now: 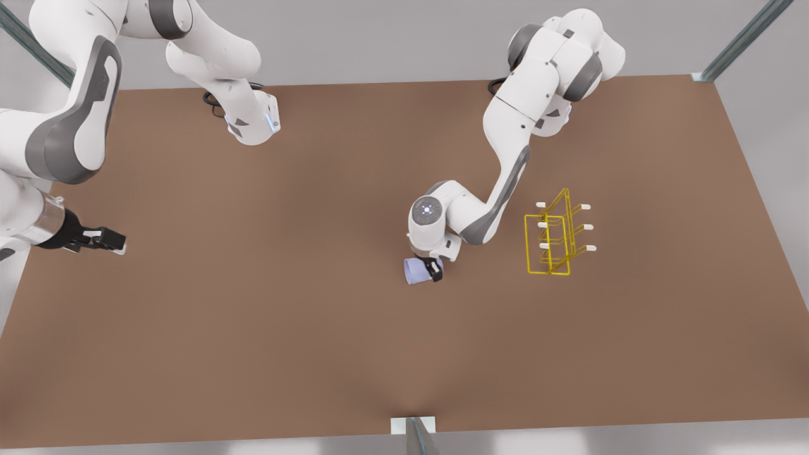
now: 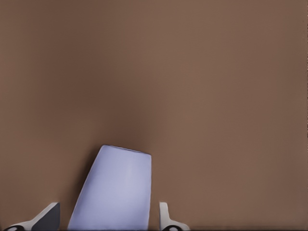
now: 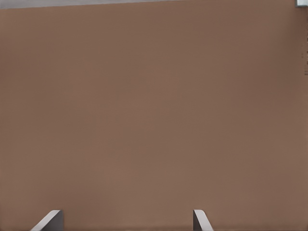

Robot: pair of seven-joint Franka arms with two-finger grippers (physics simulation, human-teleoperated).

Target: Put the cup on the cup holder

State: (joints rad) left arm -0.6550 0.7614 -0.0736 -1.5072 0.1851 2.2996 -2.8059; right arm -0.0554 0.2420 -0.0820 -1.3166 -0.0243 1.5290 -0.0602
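Observation:
The lavender-blue cup is near the table's middle, tilted, with its rim toward the front view's left. My left gripper comes down from above and is open around the cup. In the left wrist view the cup sits between the two fingertips, its narrow end pointing away, and my left gripper is open around it. The yellow wire cup holder stands upright a short way to the front view's right of the cup. My right gripper waits open and empty at the front view's left edge, also seen as my right gripper over bare table.
The brown table stretches wide around the cup and holder. A metal post and bracket stand at the near edge. The arm bases rise at the far edge.

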